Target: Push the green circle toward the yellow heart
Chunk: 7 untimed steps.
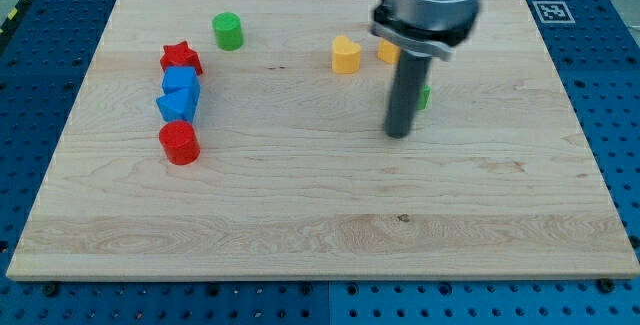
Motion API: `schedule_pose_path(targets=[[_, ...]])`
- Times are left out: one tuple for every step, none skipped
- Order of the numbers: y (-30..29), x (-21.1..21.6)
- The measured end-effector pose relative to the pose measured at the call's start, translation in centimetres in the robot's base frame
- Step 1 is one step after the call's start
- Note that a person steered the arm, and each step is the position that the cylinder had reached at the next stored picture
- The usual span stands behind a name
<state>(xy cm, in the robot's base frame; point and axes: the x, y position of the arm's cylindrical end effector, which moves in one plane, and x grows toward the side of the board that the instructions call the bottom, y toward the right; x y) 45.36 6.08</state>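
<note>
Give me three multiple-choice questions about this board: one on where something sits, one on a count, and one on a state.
1. Where is the green circle?
A. view's upper left
B. view's bottom right
C. under the rod

2. How many red blocks are in view?
A. one
B. two
C. four

3. Is my tip touching the green circle?
A. yes
B. no, it is far to its right
C. it is resting on top of it

Answers: 1 A, it sits near the board's top, left of the yellow heart. 2 B, a red star and a red circle. 3 B, bare wood lies between them.
</note>
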Motion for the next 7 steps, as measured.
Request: schedule_pose_path(targets=[[-6.8,-3.5],[-13.1,-5.9],[-17.1,-8.8],[-19.5,-12.1],[-21.4,-14.0],[-22.3,-15.4],[-22.9,-17.2]])
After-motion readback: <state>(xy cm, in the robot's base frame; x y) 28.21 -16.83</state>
